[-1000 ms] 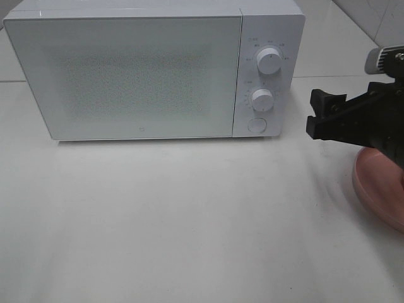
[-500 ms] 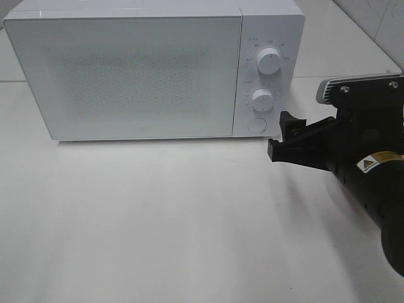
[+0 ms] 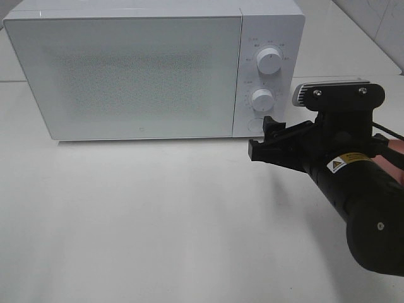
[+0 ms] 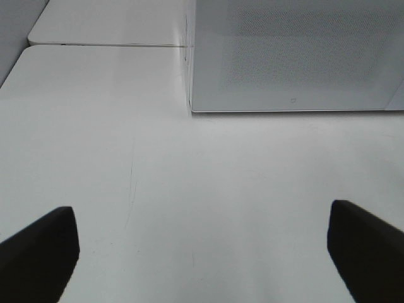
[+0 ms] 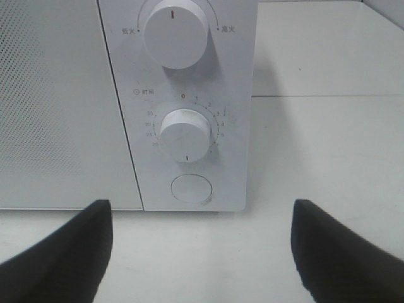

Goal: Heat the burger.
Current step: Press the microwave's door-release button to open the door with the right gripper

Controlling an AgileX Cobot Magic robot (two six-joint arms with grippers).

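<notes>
From the high camera, my right gripper hangs with its matte black jaws parted and empty, just in front of the round button low on the boxy white microwave's control panel, with a sliver of pink plate showing behind my arm. My left wrist camera shows my left gripper spread wide, holding nothing, over the smooth white table and facing the microwave's speckled door. My right wrist camera shows blunt black fingers well apart before the ridged lower knob; I cannot tell where the burger is.
</notes>
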